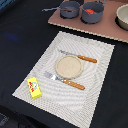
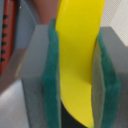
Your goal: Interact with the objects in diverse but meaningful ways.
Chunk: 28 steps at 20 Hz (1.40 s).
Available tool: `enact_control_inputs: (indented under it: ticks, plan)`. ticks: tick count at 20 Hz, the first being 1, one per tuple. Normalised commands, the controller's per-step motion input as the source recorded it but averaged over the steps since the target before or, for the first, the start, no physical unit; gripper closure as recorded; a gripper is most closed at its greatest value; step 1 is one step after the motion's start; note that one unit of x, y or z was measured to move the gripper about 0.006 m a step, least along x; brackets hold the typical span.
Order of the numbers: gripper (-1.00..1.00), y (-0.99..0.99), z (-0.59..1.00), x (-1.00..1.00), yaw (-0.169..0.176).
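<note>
- Banana (image 2: 77, 60) is pinched tight between the gripper's (image 2: 79, 75) green pads (image 2: 51, 80), jaws closed right onto it, wrist view only.
- Yellow box (image 1: 34, 87) sits at the placemat's (image 1: 95, 95) corner, on the exterior view's left.
- Plate (image 1: 68, 66) is mid-mat, with a knife (image 1: 80, 57) and fork (image 1: 64, 80) on either side.
- Two pots (image 1: 80, 10) on the far board (image 1: 100, 30), something red in one.

gripper (image 2: 77, 75) seen only in wrist view, arm not visible in exterior view. two green-padded fingers (image 2: 50, 80) upright and parallel, jaws closed tight on a yellow banana (image 2: 77, 55), pads touching it on both sides.
</note>
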Motion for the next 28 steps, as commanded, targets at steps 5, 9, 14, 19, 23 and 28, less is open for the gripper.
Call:
enact_control_inputs:
  ticks: [5,9,14,19,23,28]
  plan:
    - [1.00,-0.33,-0.14,0.84,-0.072]
    - [1.00,-0.21,-0.25,0.73,-0.072]
    - [1.00,-0.10,-0.31,0.64,-0.061]
    - [1.00,-0.08,-0.33,0.56,-0.059]
    - [1.00,-0.06,-0.35,0.49,-0.059]
    - [1.00,-0.07,-0.36,0.43,-0.056]
